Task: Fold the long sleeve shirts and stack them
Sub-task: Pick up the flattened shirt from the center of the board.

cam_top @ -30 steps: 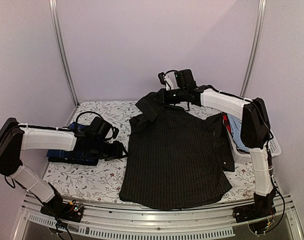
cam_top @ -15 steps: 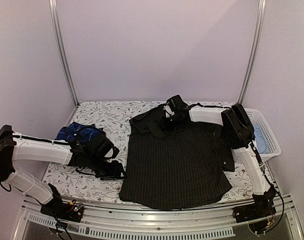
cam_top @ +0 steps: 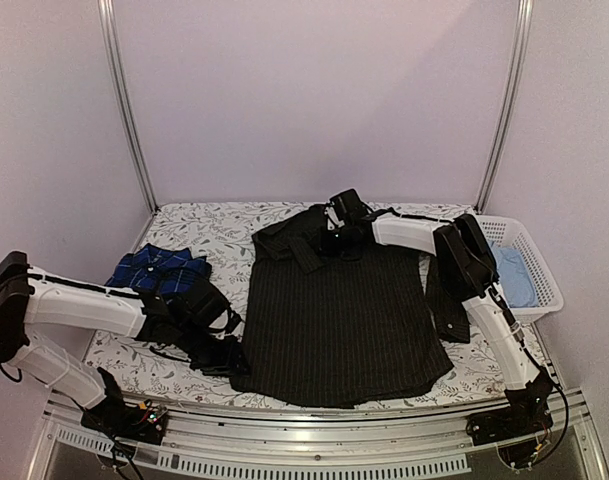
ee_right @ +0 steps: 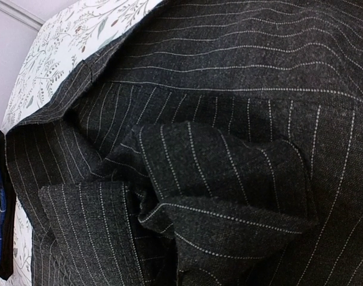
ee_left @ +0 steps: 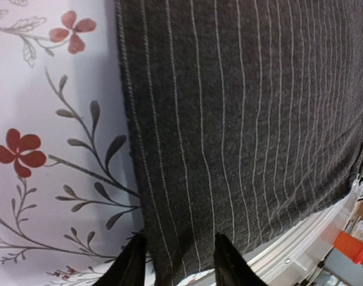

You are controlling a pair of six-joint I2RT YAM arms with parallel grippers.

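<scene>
Black cloth with thin pale stripes fills the middle of the top view: the black shirt (cam_top: 339,310) lies spread flat on the flowered table cover (cam_top: 214,225), collar toward the upper edge. The blue shirt (cam_top: 159,270) sits folded at centre left, just apart from it. At the right, a white basket (cam_top: 514,222) holds a light blue cloth (cam_top: 514,275).

The left gripper (cam_top: 229,360) is low at the black shirt's lower left corner. In its wrist view the fingers (ee_left: 132,262) stand apart at the bottom of the frame, with the shirt's side edge running between them and not pinched.

The right gripper (cam_top: 336,238) is at the collar, clenched. Its wrist view shows no fingers, only a pucker of striped cloth gathered up toward the bottom edge.
</scene>
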